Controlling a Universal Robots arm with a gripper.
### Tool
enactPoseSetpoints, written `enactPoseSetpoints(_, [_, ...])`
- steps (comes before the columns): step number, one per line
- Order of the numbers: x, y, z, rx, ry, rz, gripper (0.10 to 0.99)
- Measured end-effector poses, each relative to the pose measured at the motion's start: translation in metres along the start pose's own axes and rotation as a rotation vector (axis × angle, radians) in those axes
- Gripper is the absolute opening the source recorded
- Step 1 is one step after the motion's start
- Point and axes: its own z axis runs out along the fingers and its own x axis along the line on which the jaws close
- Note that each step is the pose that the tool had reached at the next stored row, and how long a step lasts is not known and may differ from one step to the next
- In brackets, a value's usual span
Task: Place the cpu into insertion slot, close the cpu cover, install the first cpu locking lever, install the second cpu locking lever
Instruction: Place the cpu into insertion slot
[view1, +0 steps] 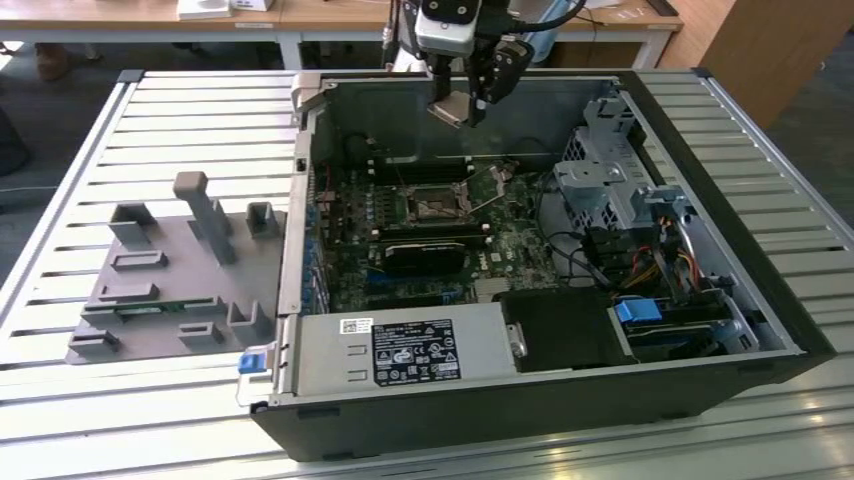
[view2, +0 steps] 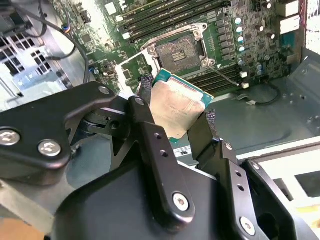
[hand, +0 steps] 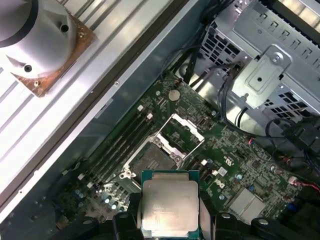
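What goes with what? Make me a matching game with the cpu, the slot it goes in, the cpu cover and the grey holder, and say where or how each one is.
Things:
1. cpu
2. insertion slot
3. cpu cover
4. grey holder

Places or states:
A. flipped open beside the slot
B. on the table, at the exterior view's left of the computer case
C. pinched in the gripper
D. empty, on the green board

Pairs: 1-C, 2-D, 3-A, 4-B

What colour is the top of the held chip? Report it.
Dull grey-tan metal, edged in green; the chip shows best in the first wrist view.
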Motion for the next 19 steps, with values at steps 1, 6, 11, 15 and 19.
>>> enactPoseSetpoints(1, [0.0000, 0.0000, 0.0001, 0.000, -0.0013, 0.015, 0.537])
enactPoseSetpoints(6, [0.0000, -0.0001, 0.0010, -0.002, -0.0080, 0.093, 0.537])
enactPoseSetpoints(11, [0.0000, -0.0002, 0.0019, -0.003, -0.0151, 0.175, 0.537])
enactPoseSetpoints(15, [-0.0001, -0.0002, 0.0026, -0.004, -0.0206, 0.239, 0.537])
enactPoseSetpoints(19, [-0.0001, -0.0003, 0.0033, -0.006, -0.0264, 0.307, 0.537])
